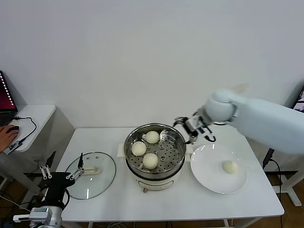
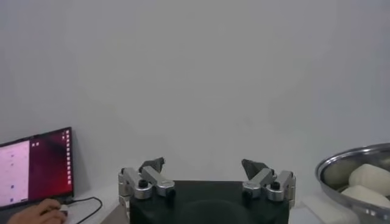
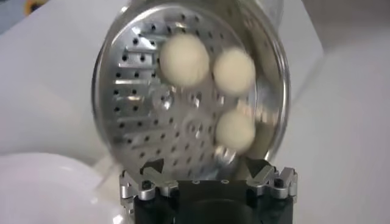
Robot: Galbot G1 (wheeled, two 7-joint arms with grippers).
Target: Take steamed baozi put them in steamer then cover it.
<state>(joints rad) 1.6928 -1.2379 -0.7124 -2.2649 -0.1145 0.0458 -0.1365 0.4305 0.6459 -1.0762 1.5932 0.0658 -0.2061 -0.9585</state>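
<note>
**A:** Where are the buns right now?

**B:** I count three steamed baozi [image 1: 151,137] sitting on the perforated tray inside the steamer [image 1: 155,153], which stands mid-table. They lie toward its left side, close together. A fourth bun [image 1: 230,166] lies alone on the white plate [image 1: 209,175], just to the right of the steamer.

**A:** And the cover?

**B:** The cover [image 1: 92,175] is lying flat on the table [image 1: 180,204] left of the steamer, handle up, near the front-left corner.

**A:** Your grippers?

**B:** My right gripper [image 1: 190,127] hovers by the steamer's far-right rim, jaws spread wide and holding nothing; from its wrist camera I look straight down onto the tray and the three buns. My left gripper [image 1: 61,173] is parked high at the table's front-left edge, just beside the cover, jaws also wide and empty.

**A:** Anything else around?

**B:** A side desk on the far left with a laptop [image 2: 33,167], and somebody's hand [image 1: 5,136] on a mouse.
</note>
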